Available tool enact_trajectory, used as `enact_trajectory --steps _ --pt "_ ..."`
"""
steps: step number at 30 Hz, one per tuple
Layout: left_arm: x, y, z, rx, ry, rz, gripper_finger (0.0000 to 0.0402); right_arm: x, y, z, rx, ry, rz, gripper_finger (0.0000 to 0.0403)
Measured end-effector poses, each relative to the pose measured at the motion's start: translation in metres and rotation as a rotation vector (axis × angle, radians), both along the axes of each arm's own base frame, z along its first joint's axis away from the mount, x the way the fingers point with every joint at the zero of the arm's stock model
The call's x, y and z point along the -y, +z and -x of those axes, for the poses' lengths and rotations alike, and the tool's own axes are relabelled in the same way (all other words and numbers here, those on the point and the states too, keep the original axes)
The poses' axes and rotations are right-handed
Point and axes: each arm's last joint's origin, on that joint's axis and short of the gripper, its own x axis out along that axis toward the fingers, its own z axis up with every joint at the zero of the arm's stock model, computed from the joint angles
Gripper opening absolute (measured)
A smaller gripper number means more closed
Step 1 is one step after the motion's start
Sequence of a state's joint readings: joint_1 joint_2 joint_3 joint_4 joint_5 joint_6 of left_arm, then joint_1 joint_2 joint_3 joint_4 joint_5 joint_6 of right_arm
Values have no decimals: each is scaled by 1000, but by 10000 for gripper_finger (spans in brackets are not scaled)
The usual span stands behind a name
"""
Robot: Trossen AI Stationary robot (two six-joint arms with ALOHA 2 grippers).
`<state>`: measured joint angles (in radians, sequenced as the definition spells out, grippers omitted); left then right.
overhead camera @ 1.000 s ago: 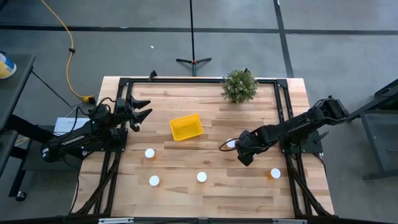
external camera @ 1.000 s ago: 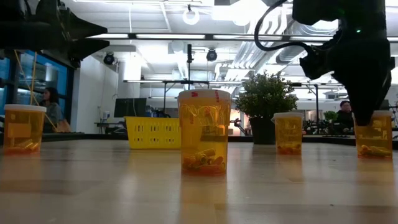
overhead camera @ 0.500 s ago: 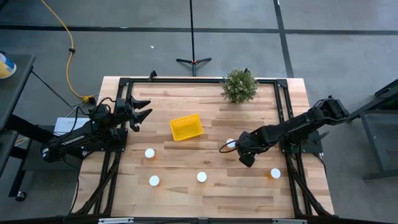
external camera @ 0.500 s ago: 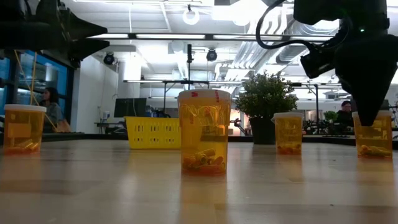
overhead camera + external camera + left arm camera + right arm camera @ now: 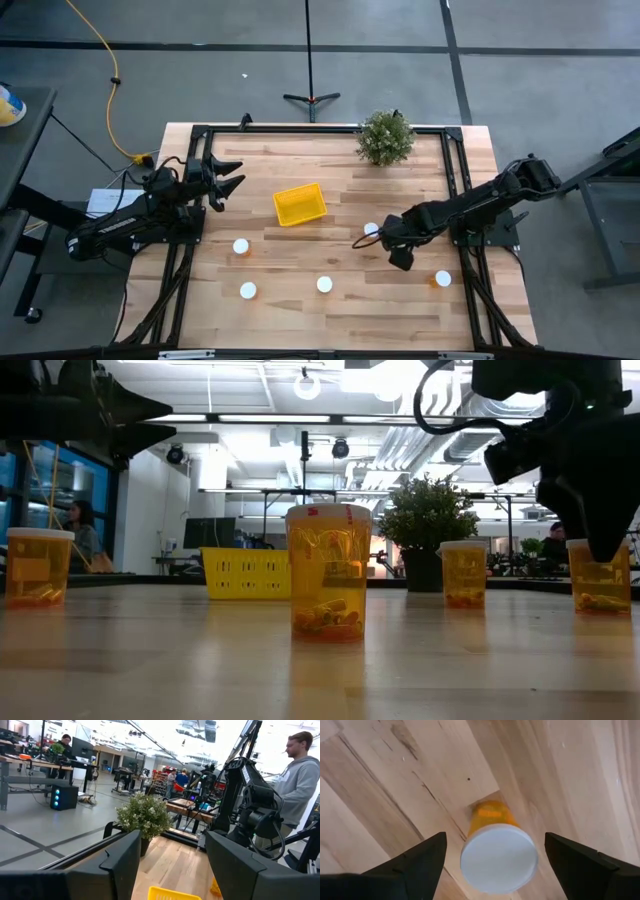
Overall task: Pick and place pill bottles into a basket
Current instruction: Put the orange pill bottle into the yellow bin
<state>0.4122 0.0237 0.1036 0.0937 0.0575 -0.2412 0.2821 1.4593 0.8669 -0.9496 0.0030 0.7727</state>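
High view shows the wooden table [image 5: 330, 320] with both dark arms over it. Near the far edge stands a bushy green plant [image 5: 386, 137], and the yellow basket [image 5: 300, 204] sits a little left of the table's middle, holding no bottles. Six pill bottles stand upright on the wood, all outside the basket: one [image 5: 241, 246] in front of the basket to its left, two [image 5: 247, 291] [image 5: 324, 285] nearer the front edge, one [image 5: 371, 230] right of centre, one under the right gripper, and one [image 5: 443, 279] at the front right.

Right gripper [image 5: 397, 255] hangs over the table between the bottle right of centre and the front-right one, near both; its fingers [image 5: 415, 862] are spread wide around a bottle's top, and the wrist view looks down on the white cap [image 5: 499, 857] between them.

Left gripper [image 5: 232, 177] waits above the table's far left, well apart from every bottle, fingers parted and empty.
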Motion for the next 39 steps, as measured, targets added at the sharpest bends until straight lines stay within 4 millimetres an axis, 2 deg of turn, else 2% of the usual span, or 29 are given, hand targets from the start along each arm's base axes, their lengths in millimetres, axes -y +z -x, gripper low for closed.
enact_trajectory --steps 6,20,32,39 --pt "0 -1 0 -11 0 5 259 0 0 2 -18 -4 2 312" --pt "0 -1 0 -13 5 7 259 0 0 2 -18 -12 -7 208" --pt "0 -1 0 -12 8 7 259 0 1 1 -21 -23 -14 208" --pt "-1 -1 0 -11 22 9 259 1 13 -4 -15 -33 -34 209"
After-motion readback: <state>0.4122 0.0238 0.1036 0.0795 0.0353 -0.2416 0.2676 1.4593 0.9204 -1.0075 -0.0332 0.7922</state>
